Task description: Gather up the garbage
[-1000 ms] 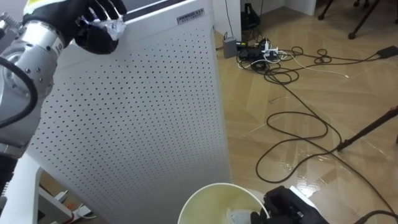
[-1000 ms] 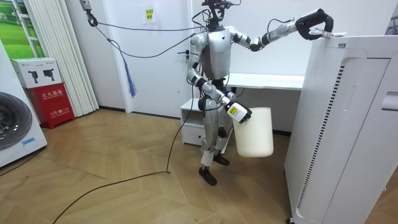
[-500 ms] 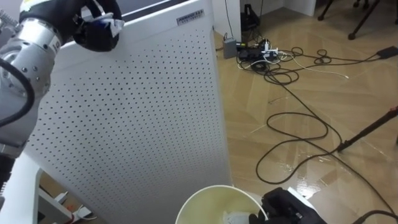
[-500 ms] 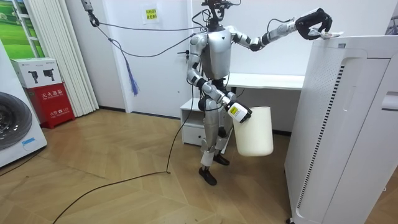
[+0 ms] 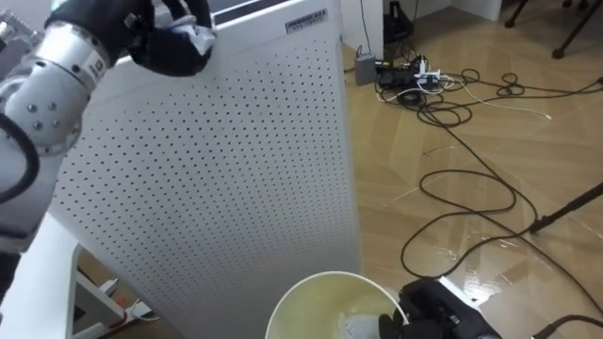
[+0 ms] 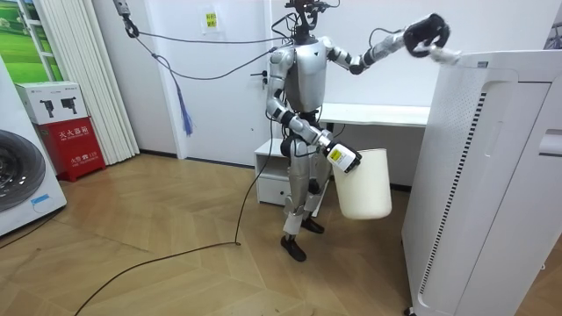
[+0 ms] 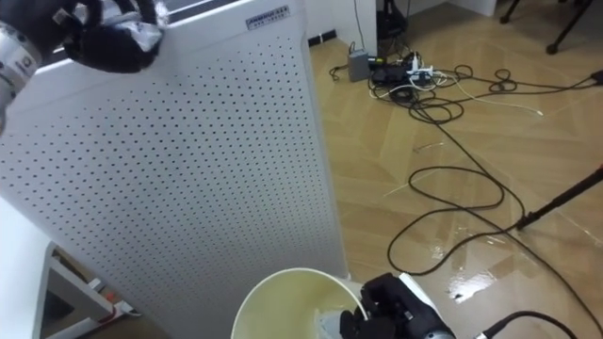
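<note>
My left hand (image 5: 162, 45) clenches a white scrap (image 5: 191, 30), seemingly light, soft crumpled paper best pinched by its bulk, above the white cabinet (image 5: 217, 169), while my right hand (image 5: 435, 315) grips the bin (image 5: 311, 285).

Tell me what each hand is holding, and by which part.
The left hand clenches a crumpled white scrap by its bulk, above the white appliance. The right hand grips the cream bin by its rim.

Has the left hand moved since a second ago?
Yes. In the room view the left hand, fingers curled round white garbage, has pulled back from the tall white appliance's top, toward that view's left. The right hand grips the bin.
</note>
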`<state>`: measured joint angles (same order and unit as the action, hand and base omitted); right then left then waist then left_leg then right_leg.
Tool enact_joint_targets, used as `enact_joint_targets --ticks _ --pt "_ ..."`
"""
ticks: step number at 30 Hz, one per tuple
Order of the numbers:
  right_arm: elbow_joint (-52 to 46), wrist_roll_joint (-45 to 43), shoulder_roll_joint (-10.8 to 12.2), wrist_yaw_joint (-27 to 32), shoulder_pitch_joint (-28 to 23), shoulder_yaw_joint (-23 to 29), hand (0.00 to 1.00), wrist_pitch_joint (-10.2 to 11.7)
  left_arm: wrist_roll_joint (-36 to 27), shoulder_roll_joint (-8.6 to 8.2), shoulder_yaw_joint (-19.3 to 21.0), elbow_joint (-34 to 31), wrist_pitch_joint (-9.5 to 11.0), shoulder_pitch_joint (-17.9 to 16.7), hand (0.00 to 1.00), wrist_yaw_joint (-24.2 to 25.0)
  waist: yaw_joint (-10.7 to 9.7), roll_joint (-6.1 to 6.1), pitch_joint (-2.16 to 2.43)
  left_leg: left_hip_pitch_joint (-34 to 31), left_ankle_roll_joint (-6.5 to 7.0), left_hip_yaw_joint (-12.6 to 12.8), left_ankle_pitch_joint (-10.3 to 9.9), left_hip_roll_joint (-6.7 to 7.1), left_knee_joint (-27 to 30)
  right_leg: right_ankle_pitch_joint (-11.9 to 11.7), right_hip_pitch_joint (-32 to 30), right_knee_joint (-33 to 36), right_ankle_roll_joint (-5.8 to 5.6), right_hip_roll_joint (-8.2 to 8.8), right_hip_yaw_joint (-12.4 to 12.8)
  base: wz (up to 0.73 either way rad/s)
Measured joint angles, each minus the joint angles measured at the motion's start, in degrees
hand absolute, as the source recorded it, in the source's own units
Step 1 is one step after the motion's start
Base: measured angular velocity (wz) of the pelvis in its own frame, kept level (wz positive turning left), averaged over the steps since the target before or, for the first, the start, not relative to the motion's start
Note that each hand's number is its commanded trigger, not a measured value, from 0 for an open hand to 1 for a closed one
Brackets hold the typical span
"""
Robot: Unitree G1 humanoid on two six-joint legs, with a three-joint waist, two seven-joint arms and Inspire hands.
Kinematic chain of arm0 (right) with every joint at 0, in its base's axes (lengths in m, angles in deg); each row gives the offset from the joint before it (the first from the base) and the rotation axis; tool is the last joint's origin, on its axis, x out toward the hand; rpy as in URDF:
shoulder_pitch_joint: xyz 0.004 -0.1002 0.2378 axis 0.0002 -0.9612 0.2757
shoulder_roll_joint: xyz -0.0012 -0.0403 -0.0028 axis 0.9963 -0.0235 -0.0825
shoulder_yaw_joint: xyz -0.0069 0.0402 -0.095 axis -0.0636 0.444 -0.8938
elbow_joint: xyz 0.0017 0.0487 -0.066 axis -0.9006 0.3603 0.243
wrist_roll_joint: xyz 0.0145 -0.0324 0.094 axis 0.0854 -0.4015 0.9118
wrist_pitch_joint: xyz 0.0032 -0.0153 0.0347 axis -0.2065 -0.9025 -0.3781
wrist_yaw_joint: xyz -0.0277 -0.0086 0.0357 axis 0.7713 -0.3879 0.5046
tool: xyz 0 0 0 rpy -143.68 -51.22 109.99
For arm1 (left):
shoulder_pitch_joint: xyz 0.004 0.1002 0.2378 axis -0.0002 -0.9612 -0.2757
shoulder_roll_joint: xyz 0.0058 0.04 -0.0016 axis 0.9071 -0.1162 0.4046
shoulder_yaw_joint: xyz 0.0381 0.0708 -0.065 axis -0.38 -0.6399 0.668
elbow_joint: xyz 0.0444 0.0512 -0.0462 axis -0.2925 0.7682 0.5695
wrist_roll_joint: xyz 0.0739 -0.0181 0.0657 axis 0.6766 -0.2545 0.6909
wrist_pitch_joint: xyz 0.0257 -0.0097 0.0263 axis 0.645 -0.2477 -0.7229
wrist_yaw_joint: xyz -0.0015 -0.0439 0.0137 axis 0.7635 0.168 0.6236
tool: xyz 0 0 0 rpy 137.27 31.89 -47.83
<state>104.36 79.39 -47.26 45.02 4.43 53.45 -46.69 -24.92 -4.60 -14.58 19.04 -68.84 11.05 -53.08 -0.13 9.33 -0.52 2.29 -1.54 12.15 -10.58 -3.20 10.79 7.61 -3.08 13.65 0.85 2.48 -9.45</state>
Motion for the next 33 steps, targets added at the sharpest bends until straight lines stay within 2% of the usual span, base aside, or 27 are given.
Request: enact_joint_targets --ticks 1,3,6,9,14,16,18,21,24,33 --pt "0.0 -0.01 -0.06 -0.01 0.0 0.0 1.0 0.0 -1.1 -0.02 -0.06 -1.34 0.43 -2.08 1.0 0.45 -0.15 0.0 0.0 0.01 0.0 -0.04 0.0 -0.03 -0.04 0.0 0.03 0.01 0.0 0.01 -0.09 0.0" --pt "0.09 -0.03 -0.12 0.11 0.04 0.02 1.0 0.0 -5.77 -0.87 -0.28 -4.42 1.15 -8.93 1.0 2.79 -1.15 -0.26 -0.1 -0.16 0.0 -0.12 0.0 -0.05 0.01 0.0 -0.03 0.04 0.0 0.04 -0.25 0.08" --pt "0.24 -0.03 -0.11 0.25 0.02 0.09 1.0 0.0 -6.61 -2.13 -0.32 -6.1 1.61 -13.59 1.0 5.59 -1.34 -1.21 -0.09 -1.25 0.0 -0.12 0.0 -0.03 0.77 0.03 -0.94 0.23 0.06 0.04 -0.29 0.02" --pt "0.24 -0.03 -0.18 0.36 0.02 0.71 1.0 0.02 -8.96 -2.34 -0.32 -9.53 1.97 -14.3 1.0 8.15 -1.2 -2.04 -0.08 -2.75 0.32 -0.41 0.19 -0.04 0.98 -0.07 -2.02 0.36 0.21 0.18 -1.01 0.11" --pt "0.24 -0.02 -0.02 1.38 0.02 1.05 1.0 0.17 -12.76 -2.51 -0.32 -12.29 4.04 -14.34 1.0 12.07 -0.84 -2.13 -0.04 -2.57 0.33 -0.7 0.2 -0.04 0.92 -0.07 -1.67 0.32 0.21 0.24 -1.56 0.05" --pt "0.24 -0.03 0.14 1.44 0.02 1.04 1.0 0.17 -13.78 -2.52 -0.32 -12.49 4.09 -14.7 1.0 13.27 -1.0 -2.13 -0.04 -2.41 0.33 -0.69 0.2 -0.06 0.89 -0.07 -1.41 0.21 0.22 0.23 -1.66 0.0" --pt "0.29 -0.02 0.16 1.39 0.02 0.85 1.0 0.17 -17.19 -2.52 -0.57 -13.69 4.09 -17.46 1.0 14.25 -1.27 -2.13 -0.05 -1.45 0.33 -0.82 0.2 -0.06 0.49 -0.05 -0.57 0.02 0.19 0.22 -1.58 0.0" --pt "0.7 0.12 0.28 1.65 0.02 0.87 1.0 0.17 -19.69 -2.6 -2.01 -14.71 4.14 -20.99 1.0 16.17 -1.38 -2.48 -0.35 -0.81 0.33 -1.17 0.2 0.03 0.45 0.06 0.22 -0.13 0.04 0.28 -1.49 0.02" --pt "0.83 1.49 0.09 2.06 0.0 0.87 1.0 0.17 -19.97 -2.66 -2.0 -14.74 4.12 -23.18 1.0 16.44 -1.3 -2.56 -0.41 -1.1 0.34 -1.21 0.19 0.18 0.54 0.06 0.0 -0.21 0.03 0.35 -1.65 0.02" --pt "0.86 1.78 -0.03 2.67 0.0 0.98 1.0 0.17 -20.1 -2.64 -1.83 -14.6 4.13 -25.19 1.0 16.45 -1.02 -2.13 -0.24 -1.55 0.35 -1.24 0.2 0.02 0.83 0.08 -0.02 -0.19 0.03 0.38 -1.88 0.0"
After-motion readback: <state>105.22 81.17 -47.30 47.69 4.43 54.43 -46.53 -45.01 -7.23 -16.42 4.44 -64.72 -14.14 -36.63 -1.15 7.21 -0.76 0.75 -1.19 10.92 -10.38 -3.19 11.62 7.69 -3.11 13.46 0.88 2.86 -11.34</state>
